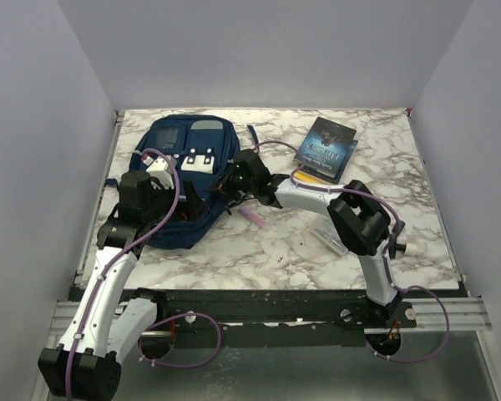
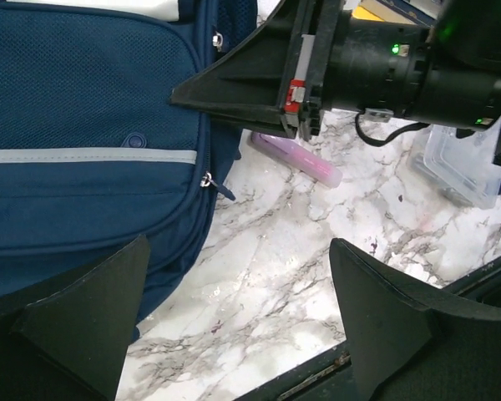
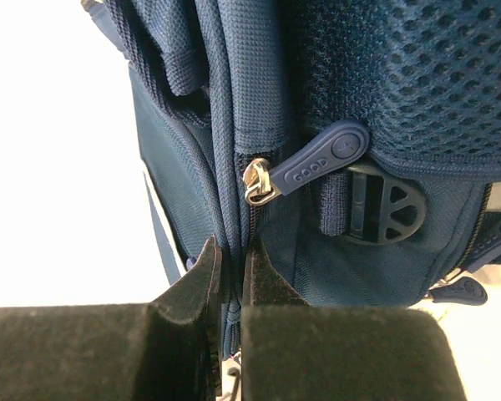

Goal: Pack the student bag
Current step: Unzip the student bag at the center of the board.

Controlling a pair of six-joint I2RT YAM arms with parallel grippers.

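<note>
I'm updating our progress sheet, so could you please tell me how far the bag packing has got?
Nothing looks packed yet. In hand: the right gripper is shut on the bag at its zip seam, the left gripper open above its edge. Left: the book, pink pen and clear box lie out on the table.

Zipper pull (image 3: 321, 159) on the student bag (image 3: 417, 75), sitting just above the fingertips of the right gripper (image 3: 231, 276), is displaying embossed lettering "GOOD".
</note>
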